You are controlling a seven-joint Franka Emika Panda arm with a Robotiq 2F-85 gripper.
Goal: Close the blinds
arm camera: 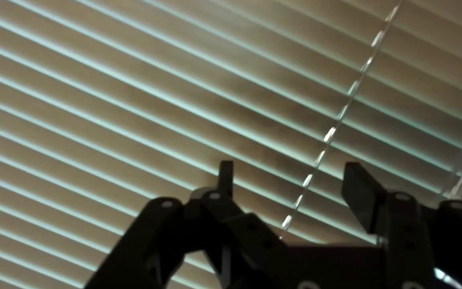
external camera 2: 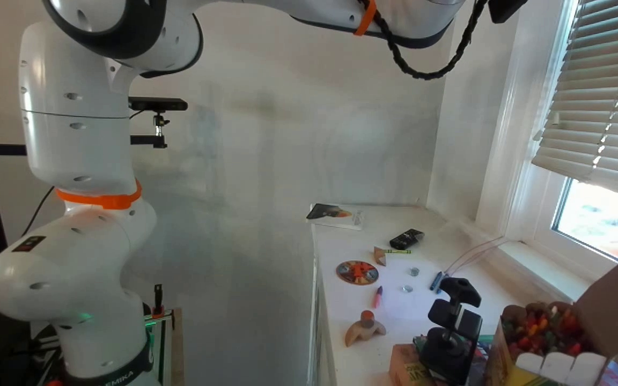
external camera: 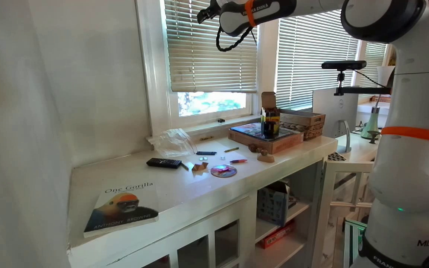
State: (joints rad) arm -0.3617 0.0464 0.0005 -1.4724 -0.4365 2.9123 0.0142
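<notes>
The claw stands spread, facing the blinds.
The blinds hang at the window; under their lower edge the glass is visible. On the tabletop lie a remote and a book.

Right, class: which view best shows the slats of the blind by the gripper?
The wrist view: close-up slats fill most of it, behind the gripper. Both exterior views show them smaller, the blind cut off at the top but its bottom rail visible.
</notes>
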